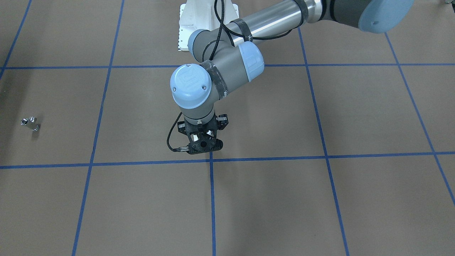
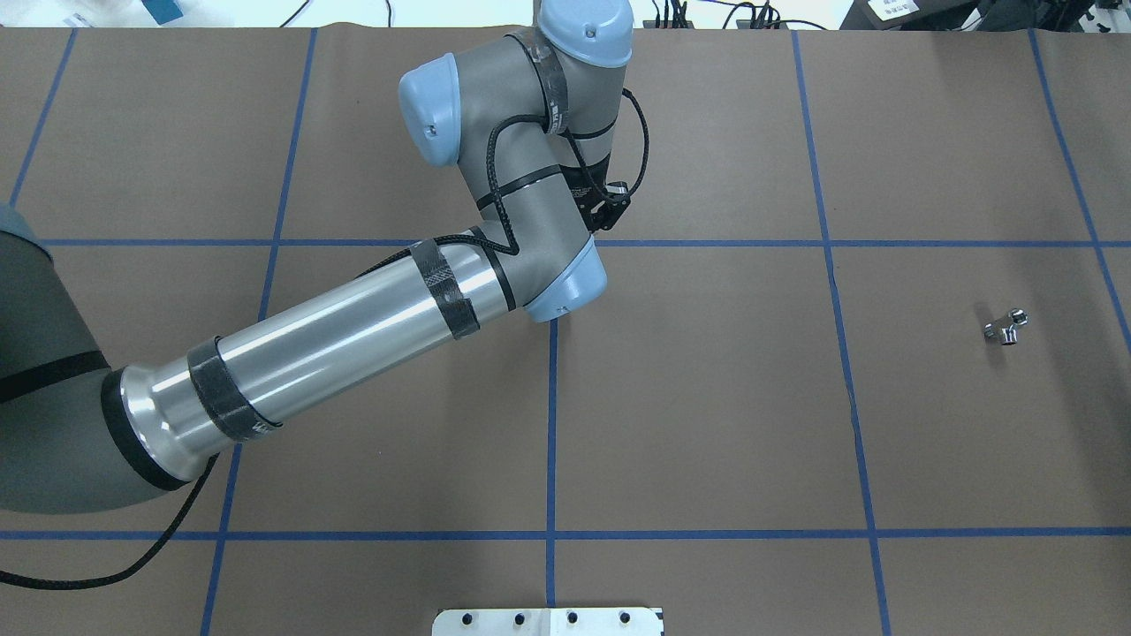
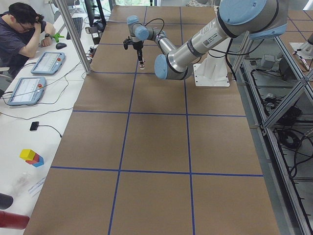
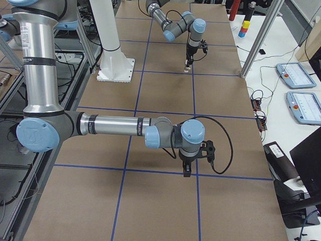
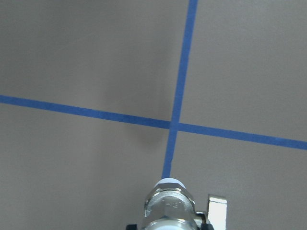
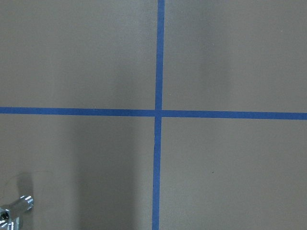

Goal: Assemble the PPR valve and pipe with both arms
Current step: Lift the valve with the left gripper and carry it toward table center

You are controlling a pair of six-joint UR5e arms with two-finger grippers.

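Half done: left hand (image 1: 202, 140) gripping PPR valve (image 5: 166, 203), hovering over bench (image 2: 707, 397) centre. Pending: pipe (image 2: 1005, 329) lying ungrasped at 3 o'clock in overhead; right hand (image 4: 186, 172) hanging near it, opening: cannot tell. Pickup and mating remaining.

Front-facing camera: across worktop (image 1: 355, 113) from robot, steep downward look, white pedestal (image 1: 185, 21) at top edge.
Overhead camera: behind robot, looking forward and down; shares left arm (image 2: 353, 327) and pipe (image 2: 1005, 329) with front view, sides swapped.
End cameras: high, wide, looking lengthwise from opposite worktop ends; both catch left arm.
Wrist cameras: close, looking down at tape crossings (image 5: 171, 125); PPR valve (image 5: 167, 206) at left one's bottom edge, pipe in right one's bottom-left corner.
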